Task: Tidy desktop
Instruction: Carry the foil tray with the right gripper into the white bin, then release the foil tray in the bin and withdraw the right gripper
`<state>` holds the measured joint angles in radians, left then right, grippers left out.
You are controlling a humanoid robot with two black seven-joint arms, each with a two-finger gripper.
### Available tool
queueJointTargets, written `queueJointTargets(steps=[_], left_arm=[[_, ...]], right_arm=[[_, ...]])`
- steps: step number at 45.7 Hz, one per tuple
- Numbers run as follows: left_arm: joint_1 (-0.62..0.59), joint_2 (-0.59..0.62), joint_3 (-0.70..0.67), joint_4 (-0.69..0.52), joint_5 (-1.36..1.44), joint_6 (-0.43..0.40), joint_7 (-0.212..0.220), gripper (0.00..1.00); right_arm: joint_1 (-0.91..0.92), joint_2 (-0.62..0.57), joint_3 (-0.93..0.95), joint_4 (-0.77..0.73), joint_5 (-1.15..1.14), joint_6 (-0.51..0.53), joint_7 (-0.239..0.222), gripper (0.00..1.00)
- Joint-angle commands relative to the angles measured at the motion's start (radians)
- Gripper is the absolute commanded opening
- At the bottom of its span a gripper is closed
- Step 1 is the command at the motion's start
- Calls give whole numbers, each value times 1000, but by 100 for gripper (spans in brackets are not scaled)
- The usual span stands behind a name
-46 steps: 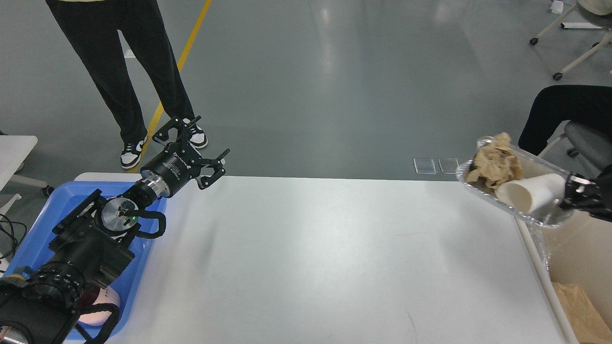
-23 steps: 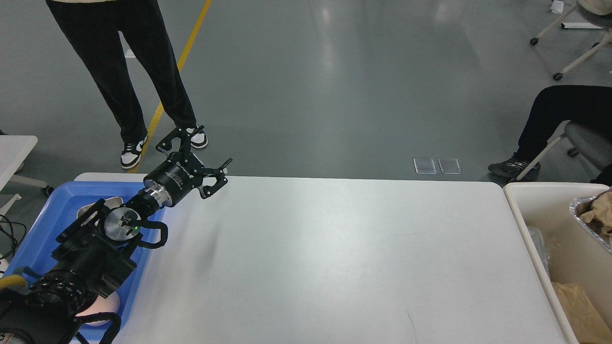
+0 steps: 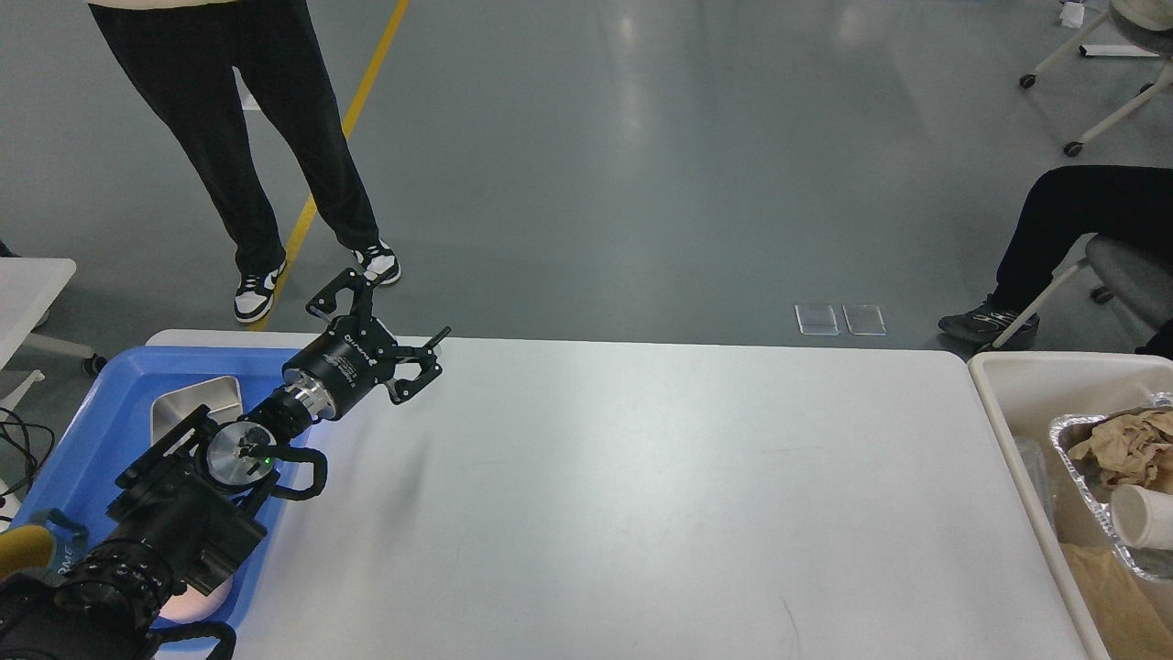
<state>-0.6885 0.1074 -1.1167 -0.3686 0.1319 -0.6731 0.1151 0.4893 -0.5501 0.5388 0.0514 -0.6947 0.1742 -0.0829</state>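
Desktop (image 3: 641, 495), white with rounded corners, fills most of the lower half of the head view and lies bare across its middle. At its left end sits a blue tray (image 3: 101, 394) holding a metal dish (image 3: 188, 412) and something pale pink, mostly hidden under the arm. The left gripper (image 3: 389, 321) hangs over the far-left corner of the tabletop beside the tray, its two fingers spread wide with nothing between them. White lettering runs along the gripper's black barrel, too small to read. A green light glows on the wrist. The right gripper does not show. At the right end stands a cream bin (image 3: 1003, 403); into it the right gripper is lowering a foil tray (image 3: 1086, 495) with crumpled brown paper (image 3: 1127, 449) and a white paper cup (image 3: 1141, 515) on its side.
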Motion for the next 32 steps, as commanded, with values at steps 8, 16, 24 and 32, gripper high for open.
queueJointTargets(steps=[8,16,24,32], left_arm=[[12,0,0,-1,0,-13,0,96],[20,2,0,-1,0,-20,0,96],[23,3,0,-1,0,-26,0,96],[29,3,0,-1,0,-26,0,96]], right_arm=[[0,41,3,-19,35,-90,-1,0],[0,41,3,-21,76,-87,0,100],[0,41,4,-19,83,-87,0,100],[95,33,114,-1,167,-71,37,100]])
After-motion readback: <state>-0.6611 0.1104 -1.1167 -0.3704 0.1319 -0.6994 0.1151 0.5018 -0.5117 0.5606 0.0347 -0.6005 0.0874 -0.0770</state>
